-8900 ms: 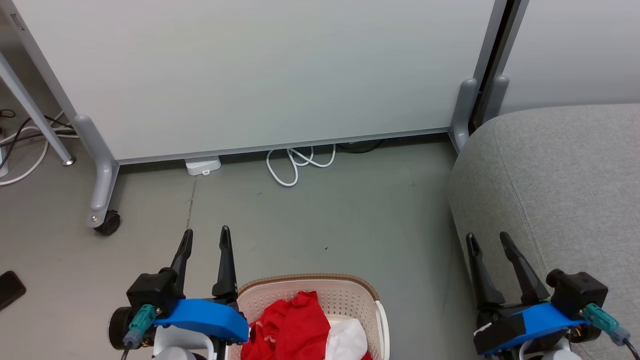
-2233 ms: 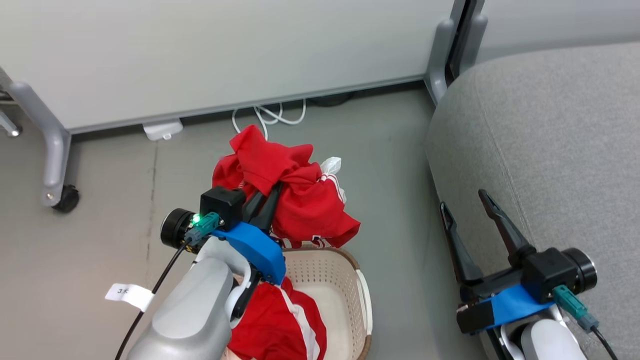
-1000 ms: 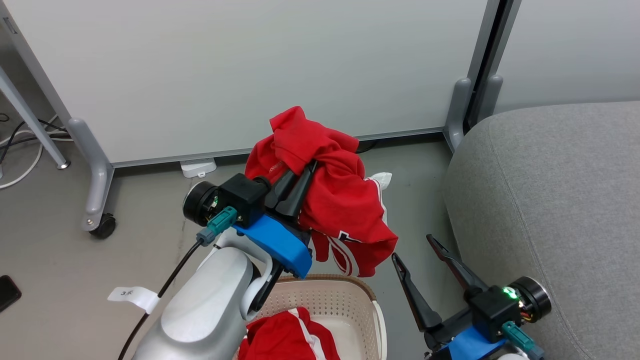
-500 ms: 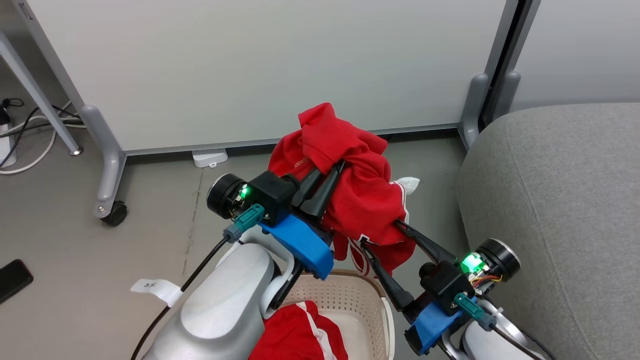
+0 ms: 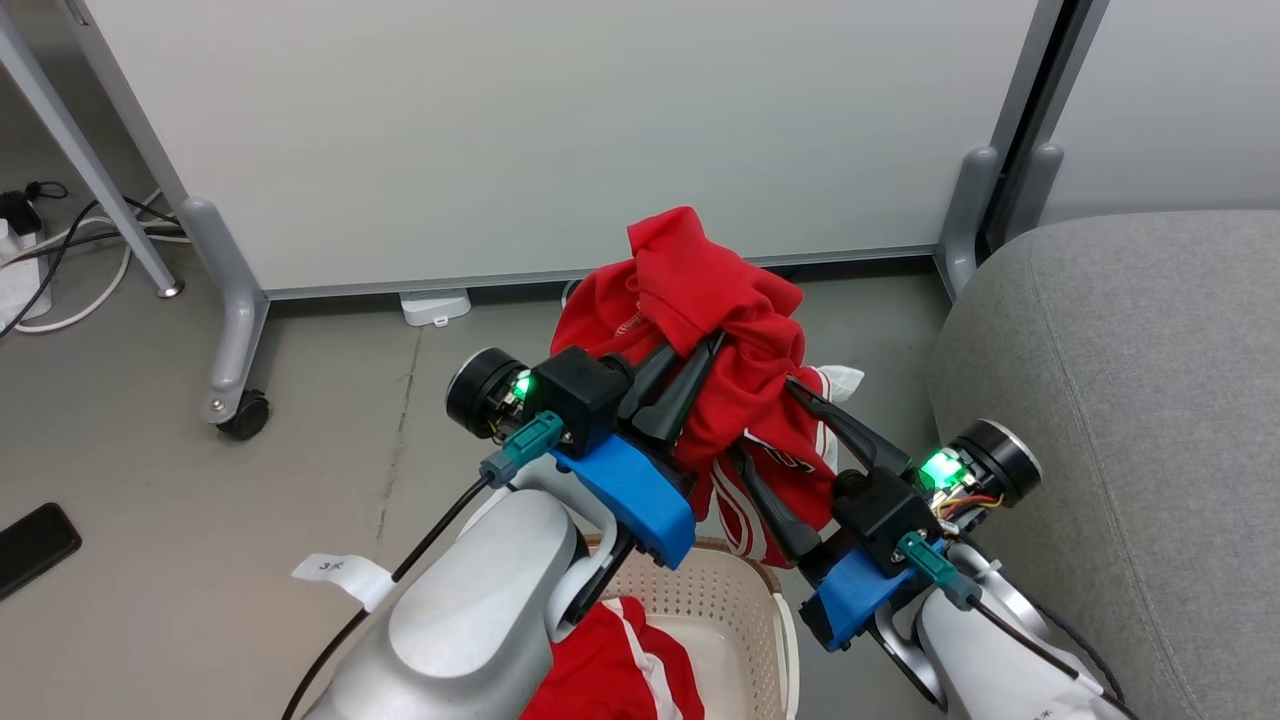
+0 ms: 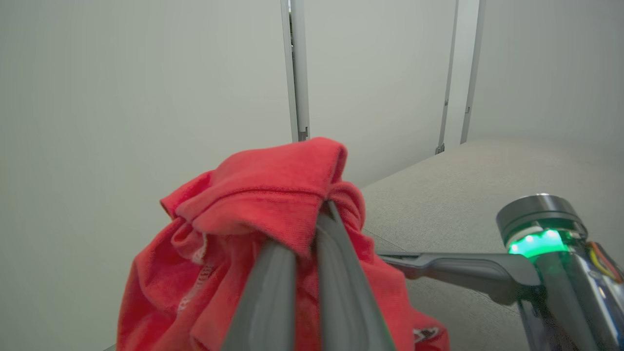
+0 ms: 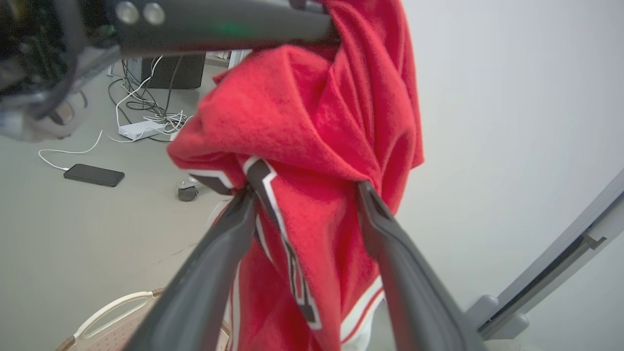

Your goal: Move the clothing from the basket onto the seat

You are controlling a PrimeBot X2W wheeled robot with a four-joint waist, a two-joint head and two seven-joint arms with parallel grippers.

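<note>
- My left gripper (image 5: 690,365) has its fingers pinched almost together on a bunched fold of the bright red soft jersey with white stripes (image 5: 705,290). The jersey hangs in the air over the floor (image 5: 350,430), beyond the cream-white perforated plastic basket (image 5: 735,600) and short of the light grey upholstered seat (image 5: 1130,380).
- Earlier my right gripper (image 5: 768,425) sat low beside the seat, clear of the cloth. It has since swung in, and its fingers stand wide apart on either side of the hanging lower part, with the black-and-white trim (image 7: 273,195) between them. They grip nothing.
- I read this as setting up a hand-over: close the right fingers, then open the left ones.
- A second red garment (image 5: 610,670) lies in the basket, so the task is far from finished.
</note>
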